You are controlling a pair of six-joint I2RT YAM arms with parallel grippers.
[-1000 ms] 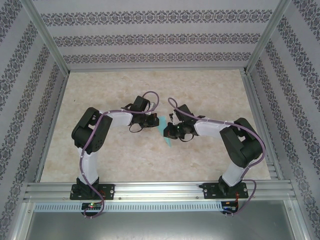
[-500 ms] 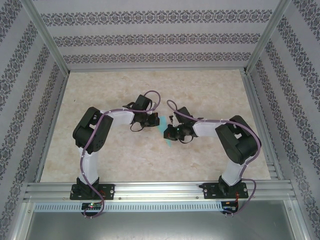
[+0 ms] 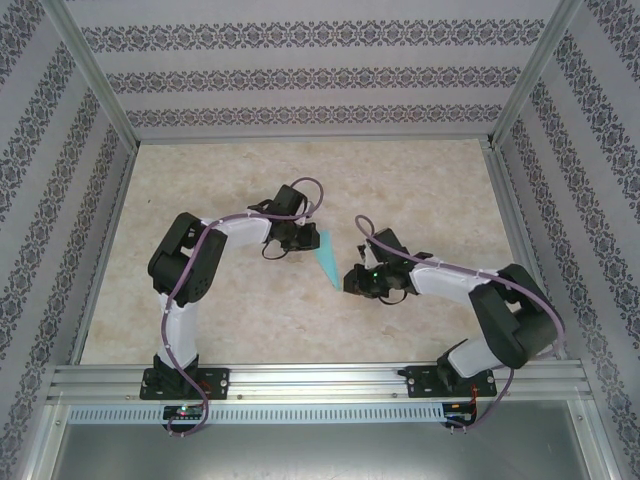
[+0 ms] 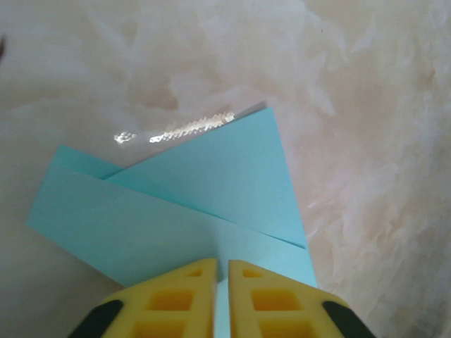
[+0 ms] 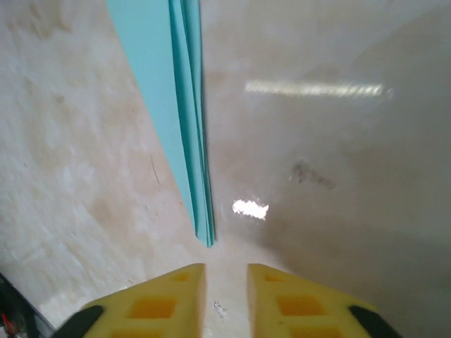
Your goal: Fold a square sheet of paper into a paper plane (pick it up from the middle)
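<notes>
The table point(image 3: 420, 190) was a glossy, cream-marbled slab, and lamp glare point(image 5: 317, 88) smeared across it in the right wrist view. Walls point(image 3: 300, 75) papered in grey ornamental bands closed it in at 9, 12 and 3 o'clock, with an aluminium rail point(image 3: 300, 380) along the 6 o'clock edge carrying both arm bases.

Near the middle of the table lay the paper plane point(image 3: 327, 257), a slim turquoise dart, its wide end toward 12 o'clock and its point toward 5 o'clock. The left gripper point(image 3: 303, 240) sat at the dart's 10 o'clock side, right against the wide end. In the left wrist view the folded flaps point(image 4: 190, 204) spread out toward 12 o'clock from the left gripper point(image 4: 222, 264), whose yellow fingers stood a sliver apart with turquoise showing in the slit; whether they pinched the sheet could not be told.

The right gripper point(image 3: 350, 280) lay at 3 o'clock from the point. From its own camera the paper plane point(image 5: 173, 105) ran away toward 11 o'clock, layered edges visible, its tip just ahead of the right gripper point(image 5: 225, 271) without touching. Those jaws stood narrowly parted, holding nothing, bare table between them.
</notes>
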